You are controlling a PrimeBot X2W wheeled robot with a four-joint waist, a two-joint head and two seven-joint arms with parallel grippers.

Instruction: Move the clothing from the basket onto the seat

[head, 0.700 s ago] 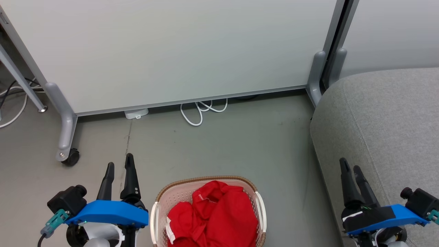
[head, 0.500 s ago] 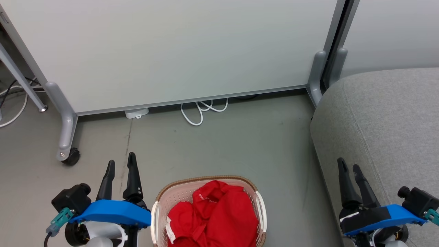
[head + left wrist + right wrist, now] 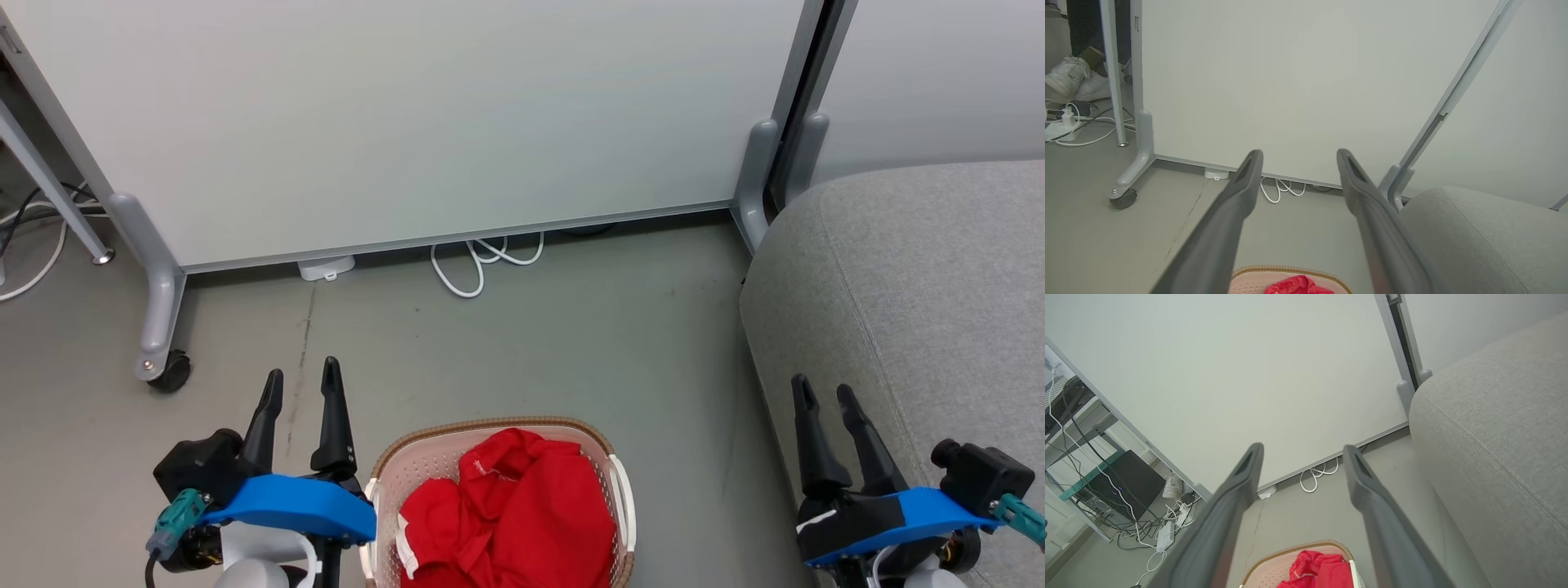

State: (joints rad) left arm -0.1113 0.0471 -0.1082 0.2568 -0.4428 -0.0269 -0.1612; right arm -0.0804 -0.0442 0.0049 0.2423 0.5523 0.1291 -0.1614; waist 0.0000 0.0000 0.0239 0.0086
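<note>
Head view, with both wrist views. We see the left gripper [image 3: 302,369] at lower left. Its two fingers are spread apart and hold nothing, and the tips point up the frame just left of the basket [image 3: 490,426]. The right gripper [image 3: 821,385] at lower right is likewise spread and empty, shown against the left edge of the seat [image 3: 922,278]. In each wrist view the gap between the fingers frames part of the basket, the floor and the panel beyond.

At bottom centre, between the grippers, the basket stands on the floor [image 3: 531,343]. The clothing [image 3: 514,506] lies bunched inside it, below the rim. The seat takes the right side of the frame, apart from the basket, and carries nothing on the part we can see. Across the top stands a pale panel [image 3: 408,122], with a white cable [image 3: 473,265] looped at its foot.

We judge the task not yet begun: no grasp is made and the clothing is untouched. What is left is to reach in, grip, lift clear of the rim, carry the clothing right, and release it on the seat.
</note>
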